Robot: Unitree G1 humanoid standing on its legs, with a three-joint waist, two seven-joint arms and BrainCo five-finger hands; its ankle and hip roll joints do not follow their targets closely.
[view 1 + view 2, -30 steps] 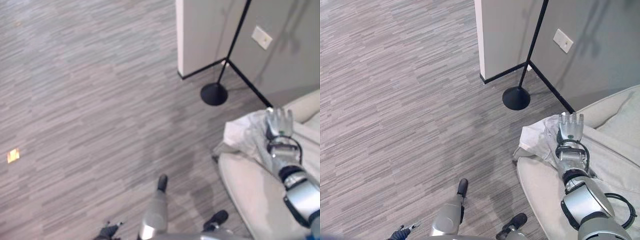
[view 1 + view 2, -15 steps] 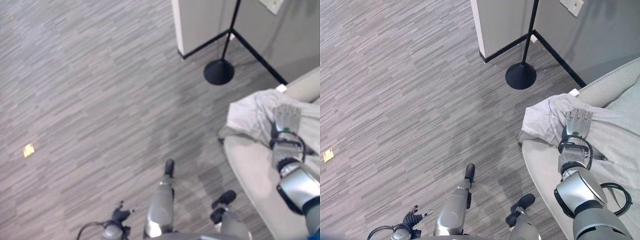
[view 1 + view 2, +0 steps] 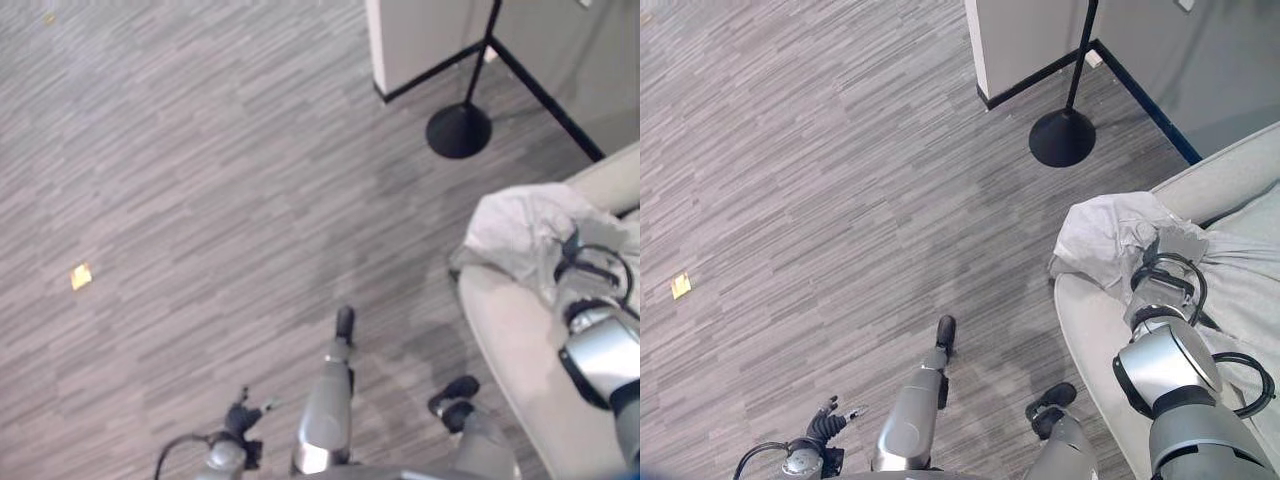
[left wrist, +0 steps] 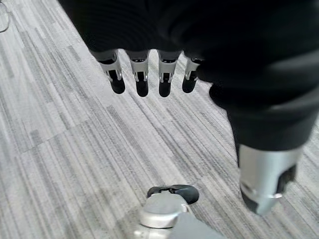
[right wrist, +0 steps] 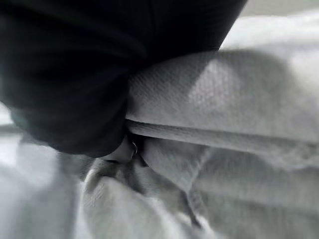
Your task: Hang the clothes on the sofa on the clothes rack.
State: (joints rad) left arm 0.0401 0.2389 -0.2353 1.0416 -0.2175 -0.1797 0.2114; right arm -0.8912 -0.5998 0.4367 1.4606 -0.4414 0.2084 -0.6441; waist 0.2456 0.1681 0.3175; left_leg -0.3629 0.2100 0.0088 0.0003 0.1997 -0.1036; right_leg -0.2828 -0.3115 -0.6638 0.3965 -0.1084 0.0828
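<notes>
Reaching right hand onto clothes.

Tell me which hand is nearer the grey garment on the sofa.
The right. The right hand lies on the grey garment heaped on the sofa arm. The left hand hangs over the floor, well away from it.

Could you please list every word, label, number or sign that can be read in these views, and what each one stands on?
None can be read.
The small yellow scrap on the carpet floor is too small to tell whether it carries print.
The light grey garment on the sofa shows no label.
</notes>
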